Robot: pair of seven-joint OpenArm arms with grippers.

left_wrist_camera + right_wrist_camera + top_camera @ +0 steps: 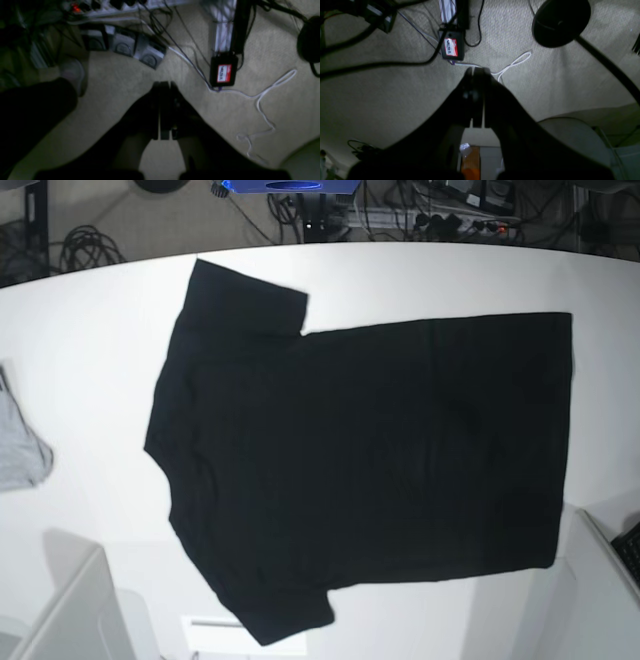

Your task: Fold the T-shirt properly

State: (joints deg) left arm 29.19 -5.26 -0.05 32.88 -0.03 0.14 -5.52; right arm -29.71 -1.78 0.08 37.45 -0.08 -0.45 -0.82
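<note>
Black cloth T-shirt (pixel 370 450) flat, smooth, sleeves spread

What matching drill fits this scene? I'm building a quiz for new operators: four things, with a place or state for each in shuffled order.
Things:
1. T-shirt
2. light grey garment
3. left gripper
4. table

Places or states:
A. at the base view's left edge
B. white, under both garments
C. spread flat, plain black side up
D. shut on nothing, above carpeted floor

Pairs: 1-C, 2-A, 3-D, 4-B
</note>
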